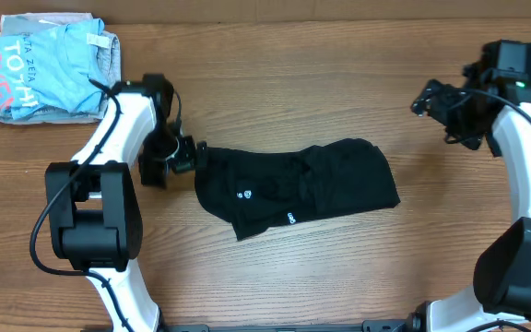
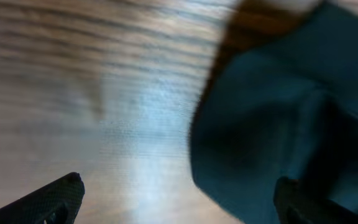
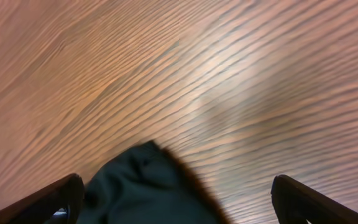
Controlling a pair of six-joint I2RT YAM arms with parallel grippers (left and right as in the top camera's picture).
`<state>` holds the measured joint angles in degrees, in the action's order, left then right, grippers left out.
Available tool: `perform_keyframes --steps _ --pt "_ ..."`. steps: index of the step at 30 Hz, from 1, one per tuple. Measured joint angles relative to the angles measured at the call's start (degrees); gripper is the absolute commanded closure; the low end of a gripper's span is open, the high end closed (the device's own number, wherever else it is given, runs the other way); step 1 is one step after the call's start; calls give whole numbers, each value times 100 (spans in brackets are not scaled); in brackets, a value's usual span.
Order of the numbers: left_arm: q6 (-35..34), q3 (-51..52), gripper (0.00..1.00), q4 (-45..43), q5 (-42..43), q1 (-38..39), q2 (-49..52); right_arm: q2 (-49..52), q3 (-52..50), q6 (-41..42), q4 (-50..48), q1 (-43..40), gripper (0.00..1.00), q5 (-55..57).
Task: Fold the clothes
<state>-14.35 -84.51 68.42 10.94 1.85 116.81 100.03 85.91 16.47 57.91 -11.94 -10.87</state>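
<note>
A black T-shirt (image 1: 293,184) lies bunched into a rough rectangle on the wooden table, with small white logo prints showing. My left gripper (image 1: 178,157) sits at its left edge, open and low over the table; in the left wrist view the dark fabric (image 2: 278,118) lies by the right finger, nothing held between the fingers (image 2: 176,199). My right gripper (image 1: 431,97) is raised at the upper right, away from the shirt, and open. The right wrist view shows a corner of the black fabric (image 3: 148,186) below its spread fingers (image 3: 176,199).
A stack of folded clothes, light blue with white lettering on top (image 1: 44,69), lies at the table's back left corner. Bare wood (image 1: 293,83) lies behind the shirt.
</note>
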Motion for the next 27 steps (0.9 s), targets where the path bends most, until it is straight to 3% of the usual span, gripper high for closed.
perform_keyframes --steps 5,9,20,27 --pt "238 293 0 -715 238 -203 2 0 0 0 9 -267 0 48" --pt "688 444 0 -986 890 -271 2 0 0 0 9 -267 0 63" --pt "881 1040 1 -1578 1694 227 -251 0 0 0 -79 -264 0 61" --pt "846 1152 20 -1875 1891 470 -275 0 0 2 -83 -264 0 61"
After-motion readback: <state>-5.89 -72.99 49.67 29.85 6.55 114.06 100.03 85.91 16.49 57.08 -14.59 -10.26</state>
